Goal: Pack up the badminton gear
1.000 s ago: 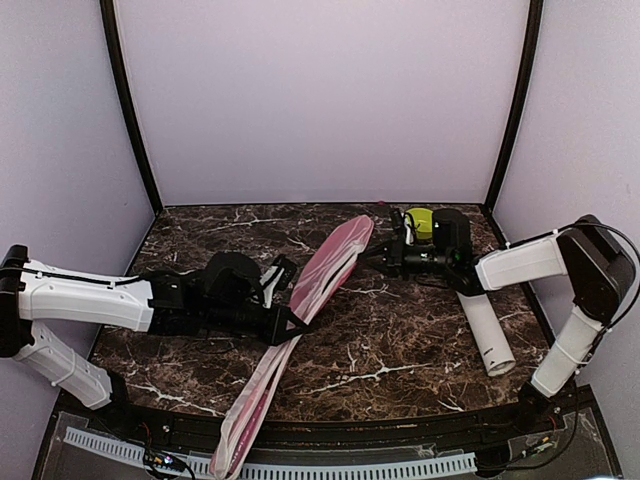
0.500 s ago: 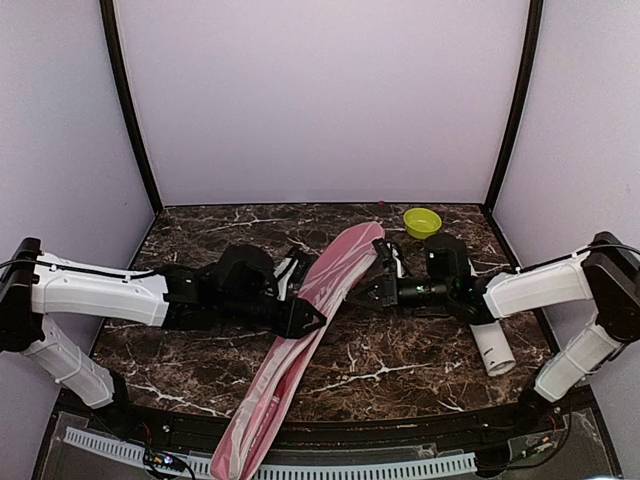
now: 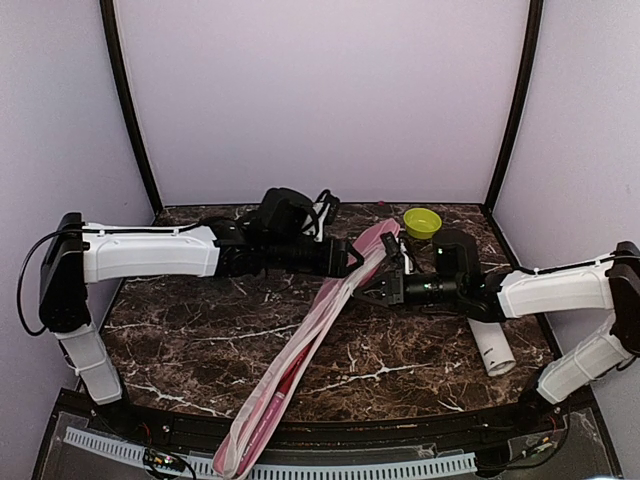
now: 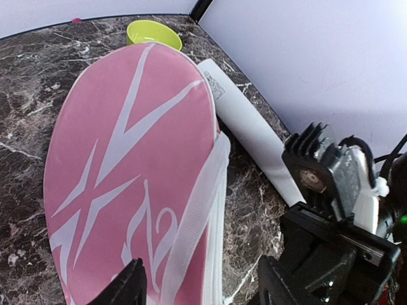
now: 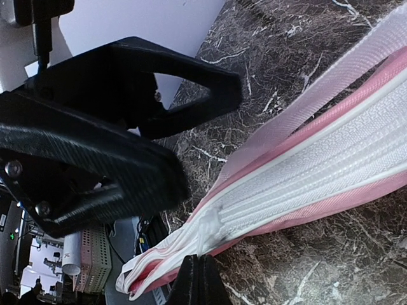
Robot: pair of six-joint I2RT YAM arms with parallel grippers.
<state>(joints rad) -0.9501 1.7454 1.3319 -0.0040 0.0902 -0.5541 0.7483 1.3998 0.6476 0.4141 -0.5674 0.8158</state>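
Only from its wrist: right claw point(image 5: 201, 274) tight on racket cover point(image 5: 337, 155) zipper.

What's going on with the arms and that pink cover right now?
Both arms are working at the head end of the pink racket cover, which lies diagonally across the table. The left gripper hangs open over its strap. The right gripper is shut, apparently pinching the zipper. The white tube lies on the table to the right, not yet packed.
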